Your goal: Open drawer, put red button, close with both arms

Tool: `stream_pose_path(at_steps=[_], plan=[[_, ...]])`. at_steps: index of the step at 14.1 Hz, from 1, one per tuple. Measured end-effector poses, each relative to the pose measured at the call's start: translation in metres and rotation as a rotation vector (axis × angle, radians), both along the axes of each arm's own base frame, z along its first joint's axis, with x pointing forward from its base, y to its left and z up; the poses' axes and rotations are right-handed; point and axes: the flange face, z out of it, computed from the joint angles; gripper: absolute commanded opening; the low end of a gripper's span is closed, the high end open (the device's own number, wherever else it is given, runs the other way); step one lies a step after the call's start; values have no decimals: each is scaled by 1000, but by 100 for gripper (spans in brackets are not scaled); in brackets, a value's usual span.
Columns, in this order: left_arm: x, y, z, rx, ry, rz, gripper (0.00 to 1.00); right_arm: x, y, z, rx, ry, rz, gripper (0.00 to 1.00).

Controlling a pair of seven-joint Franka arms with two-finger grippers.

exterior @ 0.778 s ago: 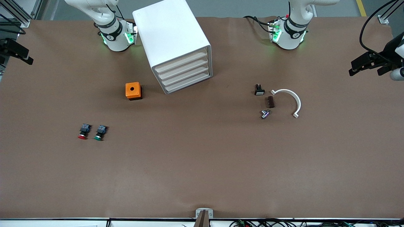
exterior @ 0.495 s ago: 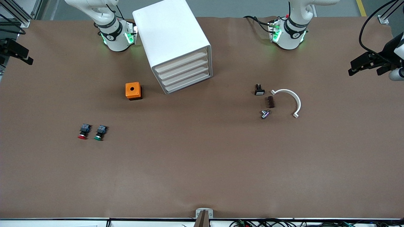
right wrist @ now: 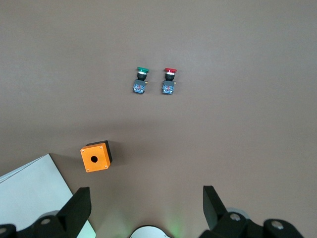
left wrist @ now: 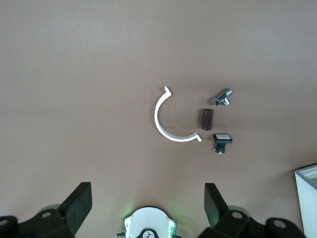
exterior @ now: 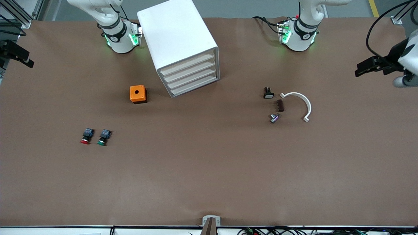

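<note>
The white cabinet [exterior: 178, 39] stands between the two arm bases, and its top drawer [exterior: 188, 64] is shut like the three below it. The red button [exterior: 85, 137] lies on its side toward the right arm's end of the table, beside a green button [exterior: 103, 137]; both also show in the right wrist view, red button [right wrist: 169, 81] and green button [right wrist: 141, 80]. My right gripper [exterior: 27, 60] [right wrist: 146, 196] hangs open and empty over the table's edge at that end. My left gripper [exterior: 361, 68] [left wrist: 147, 196] hangs open and empty over the table near the left arm's end.
An orange box [exterior: 137, 94] with a hole sits beside the cabinet, farther from the front camera than the buttons. Toward the left arm's end lie a white arc [exterior: 302, 102], a brown piece [exterior: 279, 105], a metal part [exterior: 274, 117] and a black switch [exterior: 268, 93].
My left gripper has drifted a little toward the middle of the table. The right gripper and the objects have hardly moved.
</note>
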Motion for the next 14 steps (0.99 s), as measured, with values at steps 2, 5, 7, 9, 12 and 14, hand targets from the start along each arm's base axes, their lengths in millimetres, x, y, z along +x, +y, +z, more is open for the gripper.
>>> stream_pose_path(at_steps=[2, 5, 7, 9, 12, 14], plan=[[20, -11, -36, 13, 44, 6, 100, 1, 3, 0, -1, -2, 6, 100], [54, -41, -93, 44, 45, 96, 100, 1, 4, 0, -1, -3, 8, 100], [70, -71, -125, 74, 28, 173, 100, 1, 4, 1, -2, -5, 8, 100], [80, -98, -146, 103, 9, 264, 100, 1, 4, 1, -2, -10, 8, 100], [90, -130, -156, 135, -9, 380, 100, 2, 3, 3, -3, -22, 21, 100], [96, -154, -158, 139, -6, 485, 100, 5, -1, -3, -4, -9, 25, 100]])
